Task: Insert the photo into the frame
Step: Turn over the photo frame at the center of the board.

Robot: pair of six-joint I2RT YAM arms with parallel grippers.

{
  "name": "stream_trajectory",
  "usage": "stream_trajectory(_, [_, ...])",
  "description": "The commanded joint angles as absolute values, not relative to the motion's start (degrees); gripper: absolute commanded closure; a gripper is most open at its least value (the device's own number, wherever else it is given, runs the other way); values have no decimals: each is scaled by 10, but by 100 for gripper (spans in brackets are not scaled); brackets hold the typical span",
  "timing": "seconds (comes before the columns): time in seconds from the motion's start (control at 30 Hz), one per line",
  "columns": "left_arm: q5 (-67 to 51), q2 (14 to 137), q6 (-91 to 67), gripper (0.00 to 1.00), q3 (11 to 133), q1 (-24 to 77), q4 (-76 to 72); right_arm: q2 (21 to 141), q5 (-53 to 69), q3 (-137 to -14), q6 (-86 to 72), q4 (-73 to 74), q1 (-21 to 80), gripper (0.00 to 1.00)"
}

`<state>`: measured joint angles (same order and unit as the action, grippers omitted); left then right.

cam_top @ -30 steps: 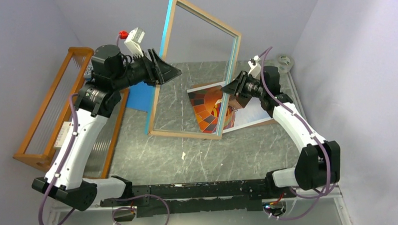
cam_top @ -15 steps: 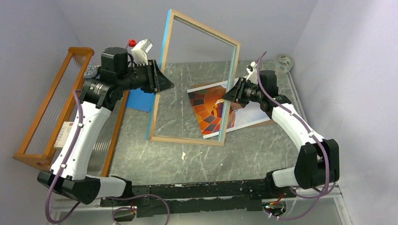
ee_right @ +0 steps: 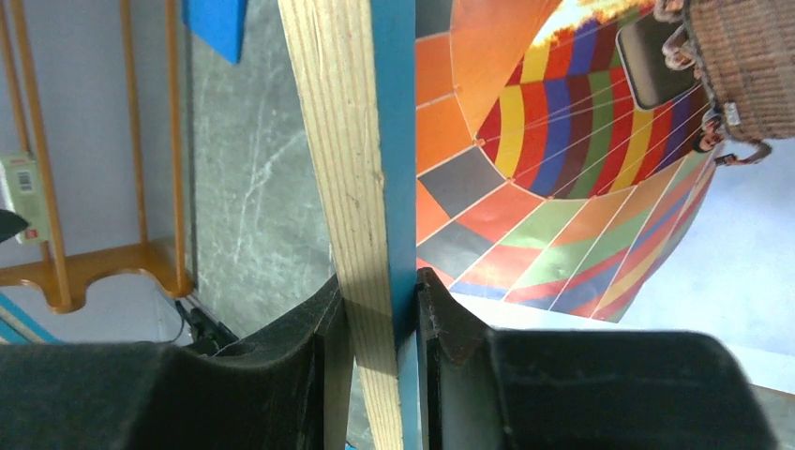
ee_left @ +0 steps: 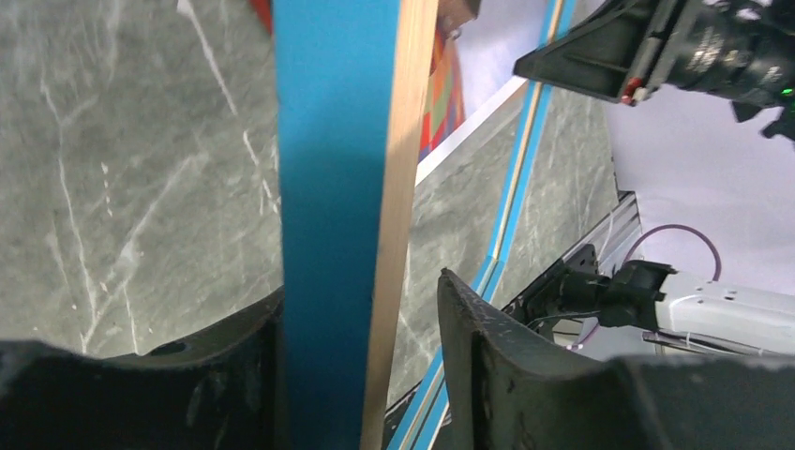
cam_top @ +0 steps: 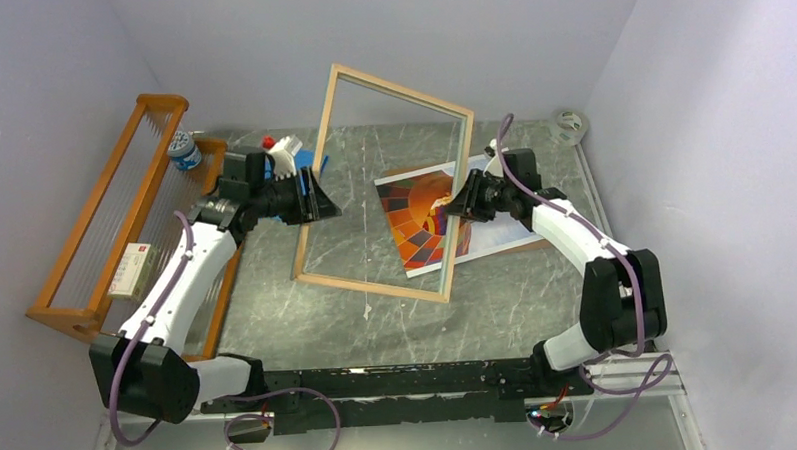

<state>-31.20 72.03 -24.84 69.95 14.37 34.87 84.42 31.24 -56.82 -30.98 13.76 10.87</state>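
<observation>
— Where is the frame [cam_top: 377,287]?

— It is held up on edge over the middle of the table [cam_top: 497,307], tilted, with its light wood side toward the overhead camera. Its lower rail is above the table's surface at the left. Whether it touches at the right cannot be told.

— And the photo [cam_top: 495,234]?

— It lies flat on the table, balloon side up, toward the far right. Its left part shows through the frame's glass, and the rest sticks out past the frame's right rail. It is not in the frame.

— What does the right pincer [cam_top: 461,201] do?

— It pinches the frame's right rail about halfway up. In the right wrist view both fingers [ee_right: 436,314] press against the rail, one on the wood side and one on the blue side.

— And the left pincer [cam_top: 319,203]?

— It sits around the left rail, spread. In the left wrist view one finger [ee_left: 469,323] stands clear of the rail's wooden edge with a gap between them, while the other is close against the blue face.

— What else is on the table?

— An orange wooden rack [cam_top: 165,100] runs along the left edge with a small bottle [cam_top: 183,150] at its far end. A blue pad [ee_right: 214,14] lies near the far left, behind the left pincer. A roll of tape [cam_top: 571,124] sits in the far right corner.
</observation>
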Motion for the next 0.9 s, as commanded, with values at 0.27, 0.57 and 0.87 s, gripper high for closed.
stream_trajectory(0.27, [-248,672,-250,30,496,112,225,929,272,-605,-324,134,189,92])
stream_trajectory(0.57, [-153,723,-232,25,473,73,314,998,258,-647,-344,172,237,91])
stream_trajectory(0.87, [-117,790,-219,18,490,25,365,1033,235,-655,-404,166,284,89])
